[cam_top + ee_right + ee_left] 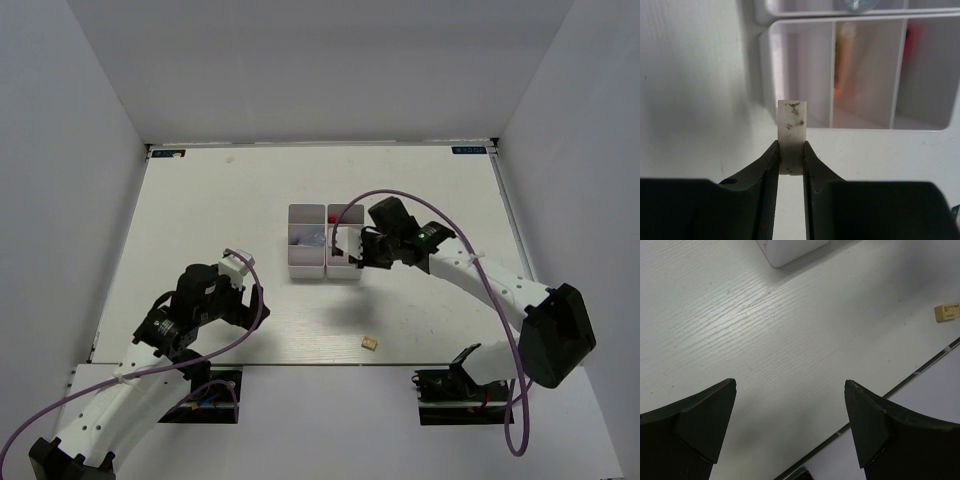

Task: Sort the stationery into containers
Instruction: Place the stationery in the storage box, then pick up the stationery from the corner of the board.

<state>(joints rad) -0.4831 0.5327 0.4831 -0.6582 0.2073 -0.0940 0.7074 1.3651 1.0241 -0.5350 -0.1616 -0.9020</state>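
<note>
Right tool (790, 152) is clamped on a smudged white block (791, 122), held upright just short of the white tray (832, 75), evidently for release into a compartment. Left tool (790, 385) stands open above the desk (765, 330). A tan block (946, 312) lies unsorted near the desk's front edge.

Overhead; wrists close; trays (306, 268) seemingly shared

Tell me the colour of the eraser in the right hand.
White with dark smudges: the eraser shows best in the right wrist view.

Bright even light, soft shadows, tray (865, 18) blurred in right wrist view
</note>
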